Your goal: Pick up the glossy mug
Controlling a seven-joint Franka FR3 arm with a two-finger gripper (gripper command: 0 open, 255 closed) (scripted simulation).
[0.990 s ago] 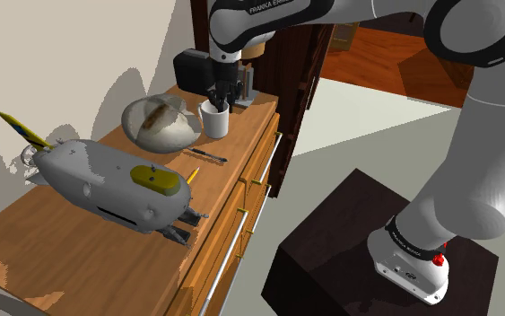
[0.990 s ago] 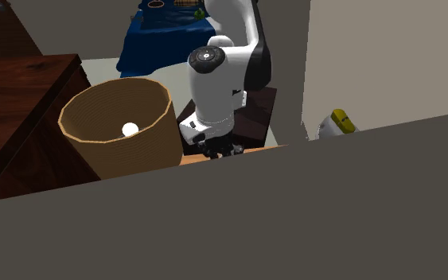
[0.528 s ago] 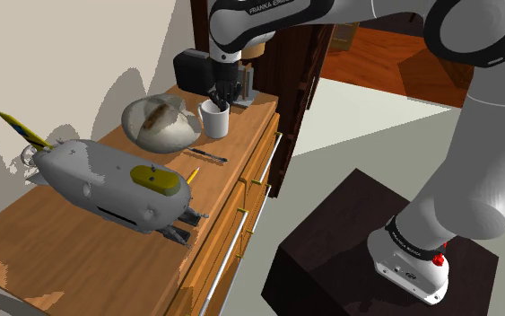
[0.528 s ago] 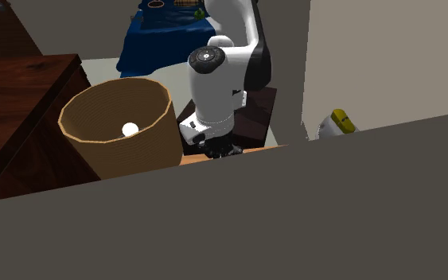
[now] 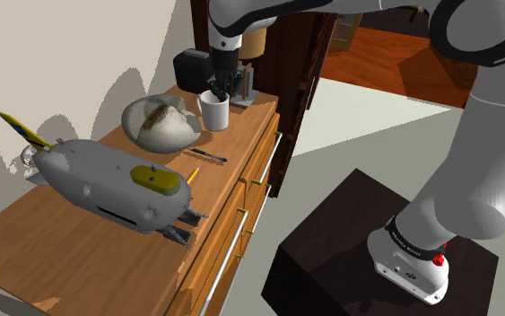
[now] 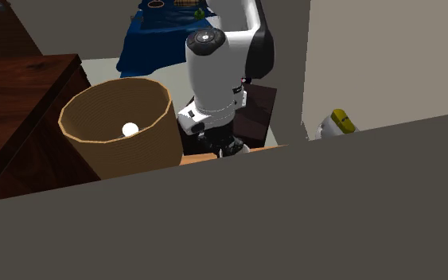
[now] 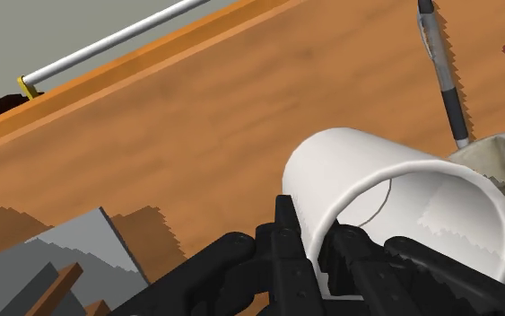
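**At the cabinet's [image 5: 71,247] far end: gripper [image 7: 317,235] pinched on the mug [image 7: 394,184] wall**

- White arm [image 5: 474,135] stands off the cabinet's drawer side and reaches over its far end.
- Big grey submarine-like model [image 5: 107,179] takes up the middle of the cabinet top. A rounded stone-coloured lump [image 5: 159,121] sits further along towards the far end. A black box [image 5: 190,67] is at the very end.
- The mug is white, on the cabinet top at the far end, near the front edge. It's just beside the lump and in front of the black box.
- Hand state: closed on the mug. One finger is inside the mouth, one outside, with the wall clamped between them near the rim.
- Can't tell whether the base is off the wood yet.
- Orientation: upright, mouth up, long axis vertical. The gripper comes down roughly along that axis. Can't make out a handle.
- Handling, my read: rigid, light, probably ceramic, so breakable if dropped. A glossy wall means a slick surface. A one-sided rim pinch can let the mug swing or slide out, so lift straight up, slowly, with firm squeeze.
- The rim is the sensible hold here because the body looks wide for the jaws.
- Small stuff: a pen [image 7: 443,63] and a yellow pencil [image 5: 192,175] lie on the cabinet top towards the middle, apart from the mug and out of the lift path.
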